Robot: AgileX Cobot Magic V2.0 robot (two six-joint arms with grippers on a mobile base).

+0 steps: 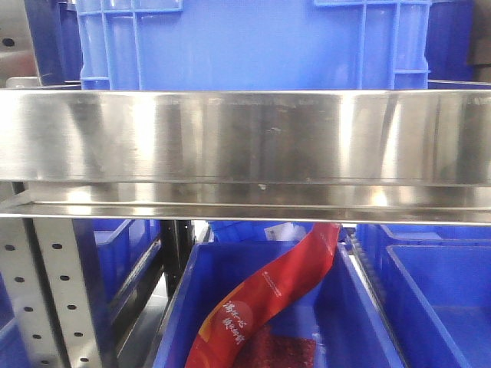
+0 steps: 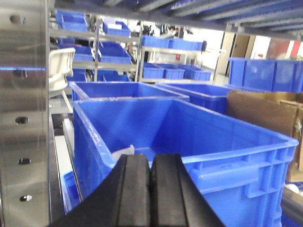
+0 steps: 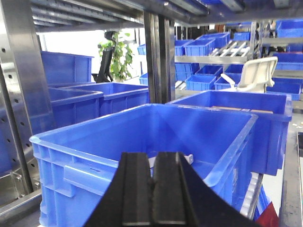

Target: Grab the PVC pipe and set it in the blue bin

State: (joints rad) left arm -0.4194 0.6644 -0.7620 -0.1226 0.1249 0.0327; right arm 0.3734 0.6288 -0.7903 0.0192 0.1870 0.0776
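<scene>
A large blue bin (image 2: 227, 158) fills the left wrist view, and the right wrist view shows a blue bin (image 3: 75, 152) too. A white bit of the PVC pipe (image 2: 124, 152) peeks over the bin's near rim, lying inside. In the right wrist view a white blocky end of the PVC pipe (image 3: 188, 158) shows inside the bin, mostly hidden by my fingers. My left gripper (image 2: 150, 161) is shut and empty, just outside the bin's near wall. My right gripper (image 3: 153, 158) is also shut on nothing, in front of the bin. Neither gripper shows in the front view.
A steel shelf beam (image 1: 245, 138) spans the front view, with a blue crate (image 1: 253, 38) above and a bin holding a red pouch (image 1: 268, 291) below. Steel uprights (image 2: 23, 118) (image 3: 23, 94) stand close by. A cardboard box (image 2: 265, 113) sits at the right, with more blue bins behind.
</scene>
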